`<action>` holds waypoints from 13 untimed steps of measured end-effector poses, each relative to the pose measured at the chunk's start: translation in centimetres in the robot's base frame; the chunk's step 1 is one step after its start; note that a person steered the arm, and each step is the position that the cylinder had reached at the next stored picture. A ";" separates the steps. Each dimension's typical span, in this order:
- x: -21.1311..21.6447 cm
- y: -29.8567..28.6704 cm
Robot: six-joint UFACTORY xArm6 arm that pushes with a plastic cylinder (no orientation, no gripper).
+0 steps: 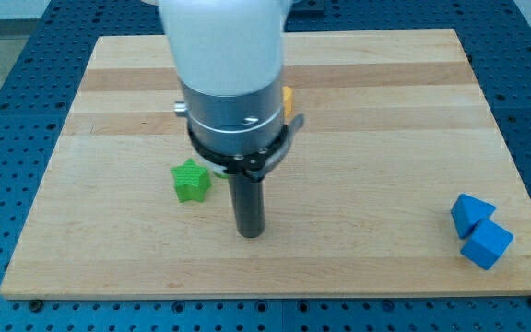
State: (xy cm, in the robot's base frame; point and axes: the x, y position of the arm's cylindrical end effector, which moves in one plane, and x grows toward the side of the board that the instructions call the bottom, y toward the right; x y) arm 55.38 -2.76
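My tip (250, 232) rests on the wooden board (109, 92), below the middle of the view. The nearest block is a green star-shaped block (191, 180), a short way up and to the left of the tip, not touching it. A yellow-orange block (288, 100) peeks out from behind the arm's white and grey body at its right side; most of it is hidden and its shape cannot be made out. Two blue blocks (480, 231), a triangular one and a cube, lie far off at the board's lower right.
The wooden board lies on a blue perforated table (7, 74). The arm's wide body (229, 83) covers the upper middle of the board.
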 end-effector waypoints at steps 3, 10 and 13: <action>-2.4 -1.6; -4.3 -3.3; -4.3 -7.7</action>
State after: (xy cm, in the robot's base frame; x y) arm 51.13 -10.46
